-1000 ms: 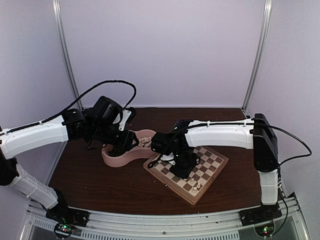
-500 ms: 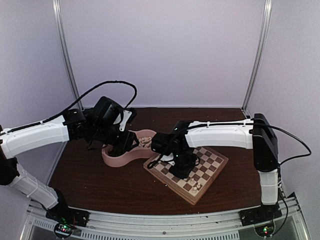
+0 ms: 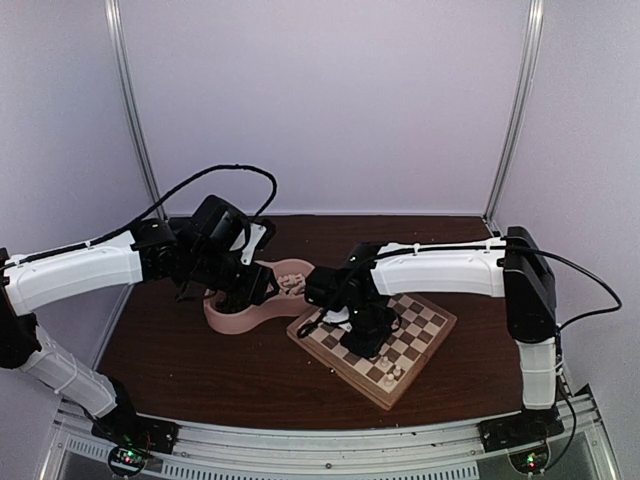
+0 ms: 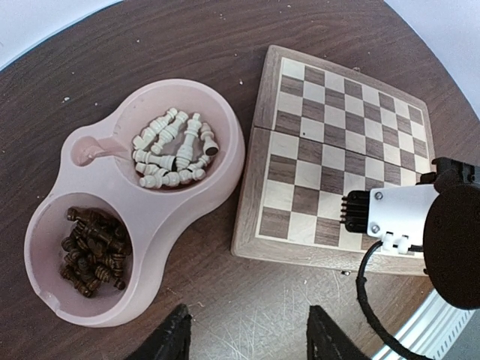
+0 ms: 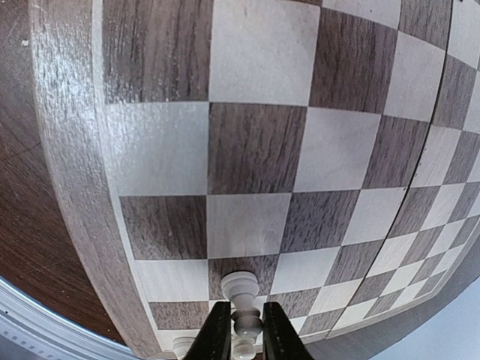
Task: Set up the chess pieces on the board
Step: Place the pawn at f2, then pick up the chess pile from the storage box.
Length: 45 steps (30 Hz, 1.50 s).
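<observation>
The left arm (image 3: 80,270) reaches in from the left side. The left gripper (image 4: 246,339) hangs over the table (image 4: 225,45) by the dish (image 4: 234,176), and its jaws stand wide apart with nothing between them. The dish is pink and has two round bowls. In the left wrist view the lower bowl holds a heap of dark pieces (image 4: 91,251), and the upper bowl, next to the board, holds cream pieces (image 4: 174,154) lying on their sides. The dish sits just beside the board (image 4: 264,97); whether the two touch I cannot tell.

Right of the dish, the board lies turned at an angle to the table's edge, with one corner pointing towards the arm bases. The right gripper (image 5: 241,334) is down over the board, towards its left side in the top view. Its jaws are drawn in narrow and clamp a cream piece (image 5: 241,294) between them. The piece's round end lies over a dark square close to the rim. I cannot tell whether it touches the wood. Another piece (image 5: 184,346) shows beside the fingers at the bottom edge of the right wrist view, cut off by the frame. In the top view a few standing pieces (image 3: 390,376) are grouped at the board's near corner. The right arm (image 3: 450,270) stretches across from its base on the right.
</observation>
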Each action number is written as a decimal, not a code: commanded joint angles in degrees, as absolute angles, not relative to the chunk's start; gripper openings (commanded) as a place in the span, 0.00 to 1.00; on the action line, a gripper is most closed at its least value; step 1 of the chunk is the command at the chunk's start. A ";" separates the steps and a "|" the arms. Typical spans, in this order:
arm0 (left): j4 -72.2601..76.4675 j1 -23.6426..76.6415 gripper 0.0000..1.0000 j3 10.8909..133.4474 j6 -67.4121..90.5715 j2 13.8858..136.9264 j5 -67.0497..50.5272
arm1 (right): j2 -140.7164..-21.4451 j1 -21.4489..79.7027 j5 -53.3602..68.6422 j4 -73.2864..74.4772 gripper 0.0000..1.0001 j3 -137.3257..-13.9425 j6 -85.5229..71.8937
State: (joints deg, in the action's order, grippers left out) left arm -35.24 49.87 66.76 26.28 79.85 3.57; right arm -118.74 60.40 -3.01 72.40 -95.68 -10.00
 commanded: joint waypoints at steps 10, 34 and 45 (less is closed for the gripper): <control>-35.16 49.74 0.54 68.20 26.64 80.31 2.58 | -117.25 60.03 -3.86 72.01 0.31 -94.70 -10.02; -42.87 47.12 0.50 76.72 25.38 91.07 5.16 | -79.16 55.06 -4.25 37.42 0.31 -70.87 -15.20; -52.28 42.61 0.40 92.74 23.37 108.18 4.89 | -72.54 54.75 -3.24 32.35 0.31 -62.57 -15.42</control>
